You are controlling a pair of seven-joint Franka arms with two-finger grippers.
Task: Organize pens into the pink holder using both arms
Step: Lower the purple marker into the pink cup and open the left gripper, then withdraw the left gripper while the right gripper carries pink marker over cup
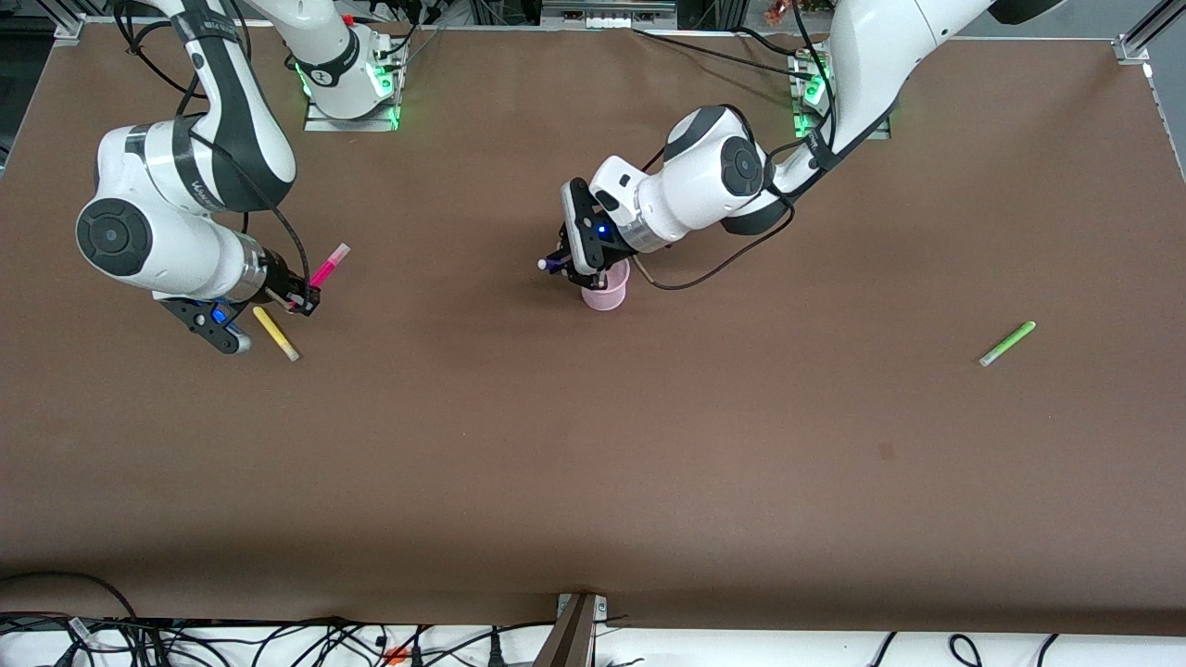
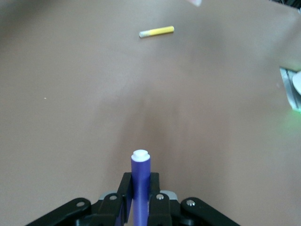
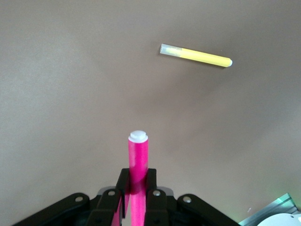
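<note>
We see a plain brown counter [image 1: 593,445]. The holder [image 1: 607,295] is pale translucent pink. The pens are yellow [image 1: 276,333], magenta-pink [image 1: 330,265], dark purple [image 2: 140,181] and light green [image 1: 1007,343], each pale-tipped. Both tools, left [image 1: 563,267] and right [image 1: 306,302], are black on white arms banded black.

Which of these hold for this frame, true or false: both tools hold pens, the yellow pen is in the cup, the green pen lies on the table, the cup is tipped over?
1. Both tools grip a pen. True: the left tool is shut on the dark purple marker pen, the right tool on the magenta-pink marker pen.
2. The slim yellow marker pen is in the cup. False: it lies on the table.
3. The light green marker pen lies on the table. True.
4. The pale pink translucent cup is tipped over. False: it stands upright.
</note>
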